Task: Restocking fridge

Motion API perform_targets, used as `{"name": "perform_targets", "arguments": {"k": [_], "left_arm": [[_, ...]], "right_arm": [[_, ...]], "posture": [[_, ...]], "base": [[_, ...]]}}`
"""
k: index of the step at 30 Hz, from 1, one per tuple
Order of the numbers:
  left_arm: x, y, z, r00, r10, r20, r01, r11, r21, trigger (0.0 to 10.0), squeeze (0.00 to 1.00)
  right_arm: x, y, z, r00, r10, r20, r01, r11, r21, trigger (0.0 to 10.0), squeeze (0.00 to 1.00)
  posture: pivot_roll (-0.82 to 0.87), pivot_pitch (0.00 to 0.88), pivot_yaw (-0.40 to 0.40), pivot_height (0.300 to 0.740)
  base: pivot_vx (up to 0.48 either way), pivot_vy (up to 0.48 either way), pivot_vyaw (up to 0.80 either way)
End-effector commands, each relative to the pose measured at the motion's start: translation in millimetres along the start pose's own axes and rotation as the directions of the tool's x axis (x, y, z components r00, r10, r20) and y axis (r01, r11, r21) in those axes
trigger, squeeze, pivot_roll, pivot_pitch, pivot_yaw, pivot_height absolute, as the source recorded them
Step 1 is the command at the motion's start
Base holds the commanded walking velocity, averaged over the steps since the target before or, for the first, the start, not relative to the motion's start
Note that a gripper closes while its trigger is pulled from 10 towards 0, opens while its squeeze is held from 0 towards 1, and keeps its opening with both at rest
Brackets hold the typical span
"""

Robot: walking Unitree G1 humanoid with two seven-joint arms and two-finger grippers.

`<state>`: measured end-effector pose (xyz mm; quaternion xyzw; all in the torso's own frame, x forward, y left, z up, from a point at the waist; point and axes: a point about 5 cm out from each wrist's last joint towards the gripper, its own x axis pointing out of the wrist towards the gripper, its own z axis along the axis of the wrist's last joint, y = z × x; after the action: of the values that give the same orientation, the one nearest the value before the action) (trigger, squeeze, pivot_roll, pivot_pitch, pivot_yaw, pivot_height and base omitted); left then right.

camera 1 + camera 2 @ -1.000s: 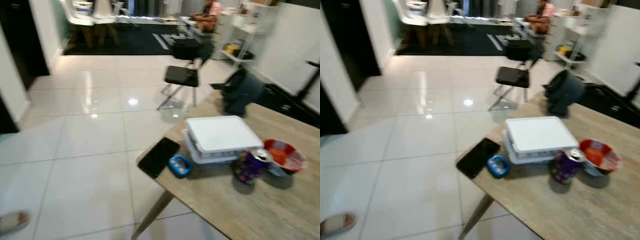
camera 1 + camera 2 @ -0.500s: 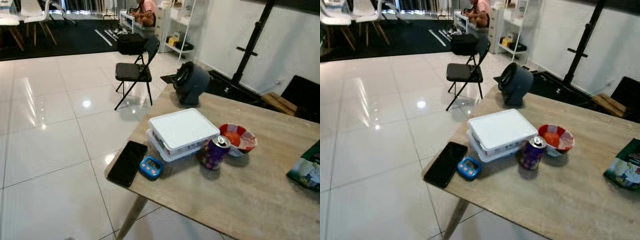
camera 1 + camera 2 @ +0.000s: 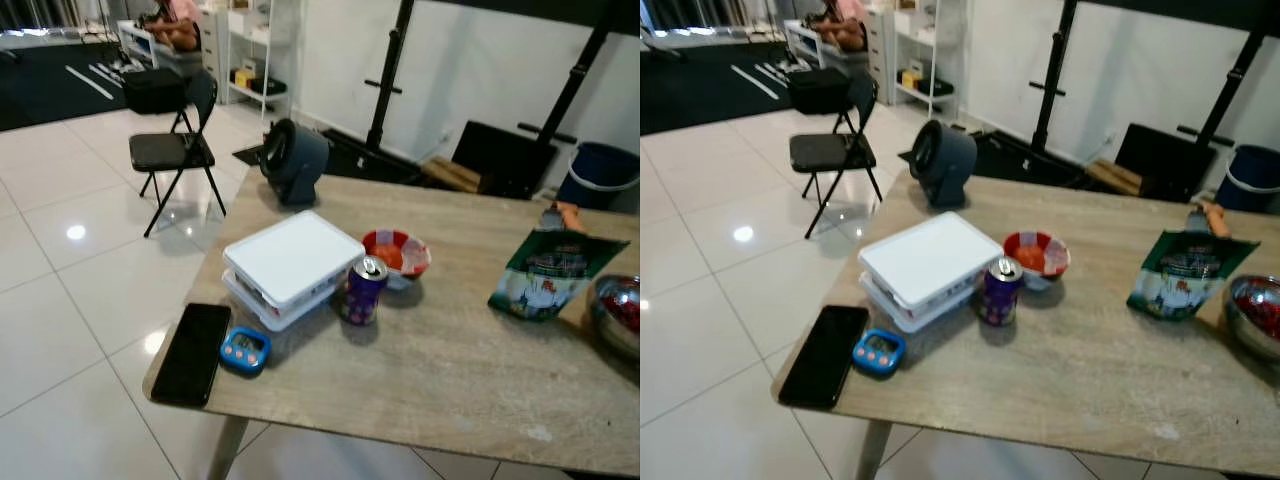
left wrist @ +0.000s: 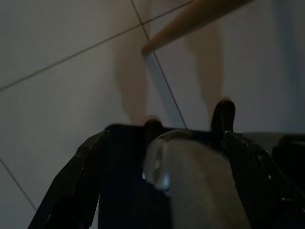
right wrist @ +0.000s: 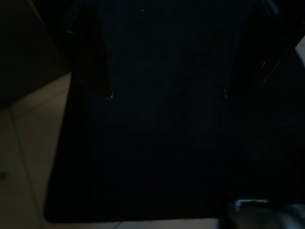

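Note:
A wooden table (image 3: 450, 380) stands before me with food on it. A purple drink can (image 3: 365, 290) is upright near the middle, beside a white lidded container (image 3: 293, 257) and a red bowl (image 3: 396, 254). A green snack bag (image 3: 548, 278) and a metal bowl (image 3: 618, 315) holding something red sit at the right. My left gripper (image 4: 167, 138) hangs open over the tiled floor by a table leg, holding nothing. In the very dark right wrist view, my right gripper (image 5: 167, 93) hangs over a dark mat with its fingers apart.
A black phone (image 3: 191, 339) and a blue timer (image 3: 245, 350) lie at the table's near left corner. A grey fan (image 3: 295, 161) stands at the far edge. Beyond are a black folding chair (image 3: 170, 150), a seated person (image 3: 175, 10) and a blue bin (image 3: 600, 172).
The camera has swung to the right, so the table sits more central and the snack bag and metal bowl have come into view. The things on the table have not moved.

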<state>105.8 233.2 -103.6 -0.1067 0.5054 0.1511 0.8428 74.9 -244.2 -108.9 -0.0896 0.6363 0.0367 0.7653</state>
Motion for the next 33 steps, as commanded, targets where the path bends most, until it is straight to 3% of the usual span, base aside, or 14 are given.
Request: {"name": "perform_targets", "arguments": {"k": [1, 17, 22, 23, 27, 31, 32, 33], "left_arm": [[-1.5, 1.0, -9.6, 0.999, 0.009, -0.034, -0.009, 1.000, -0.002, 10.0, 0.00], [-1.3, 3.6, -6.7, 0.999, 0.019, -0.031, -0.018, 1.000, 0.009, 10.0, 0.00], [-1.1, 3.4, -5.6, 0.999, 0.018, -0.030, -0.017, 1.000, 0.017, 10.0, 0.00], [-1.1, 3.8, -5.6, 0.999, 0.019, -0.030, -0.018, 1.000, 0.017, 10.0, 0.00], [-1.2, 4.6, -5.9, 0.999, 0.021, -0.032, -0.020, 1.000, 0.019, 10.0, 0.00], [-1.7, 6.3, -7.4, 0.999, 0.025, -0.039, -0.024, 0.999, 0.027, 10.0, 0.00], [-1.7, 6.3, -7.4, 0.999, 0.025, -0.039, -0.024, 0.999, 0.027, 10.0, 0.00], [-1.8, 6.5, -7.8, 0.999, 0.025, -0.041, -0.024, 0.999, 0.028, 10.0, 0.00]], "right_arm": [[0.2, 1.1, -0.3, 1.000, 0.000, 0.001, 0.000, 1.000, 0.003, 10.0, 0.00], [-1.0, -7.3, 6.5, 0.999, -0.035, 0.019, 0.035, 0.999, 0.001, 10.0, 0.00], [-3.4, -18.6, 0.7, 0.992, -0.123, 0.030, 0.119, 0.987, 0.105, 10.0, 0.00], [-5.2, -26.5, 2.5, 0.987, -0.153, 0.045, 0.143, 0.975, 0.169, 10.0, 0.00], [-9.6, -42.5, 6.8, 0.975, -0.210, 0.073, 0.186, 0.950, 0.251, 10.0, 0.00], [-31.1, -97.6, 30.7, 0.916, -0.358, 0.181, 0.260, 0.874, 0.411, 10.0, 0.00], [-31.1, -97.6, 30.7, 0.916, -0.358, 0.181, 0.260, 0.874, 0.411, 10.0, 0.00], [-37.1, -109.0, 37.5, 0.899, -0.385, 0.210, 0.264, 0.857, 0.442, 10.0, 0.00]], "posture": [[0.01, 0.000, -0.068, 0.740], [0.01, 0.000, -0.063, 0.740], [0.01, 0.000, -0.060, 0.740], [0.01, 0.000, -0.058, 0.740], [0.00, 0.000, -0.055, 0.740], [0.00, 0.000, -0.052, 0.740], [0.00, 0.000, -0.052, 0.740], [0.00, 0.000, -0.052, 0.740]], "base": [[0.000, 0.000, -0.80], [0.000, 0.000, -0.70], [0.000, 0.000, 0.00], [0.000, 0.000, 0.00], [0.000, 0.000, 0.00], [0.000, 0.000, 0.00], [0.000, 0.000, 0.00], [0.000, 0.000, 0.00]]}}
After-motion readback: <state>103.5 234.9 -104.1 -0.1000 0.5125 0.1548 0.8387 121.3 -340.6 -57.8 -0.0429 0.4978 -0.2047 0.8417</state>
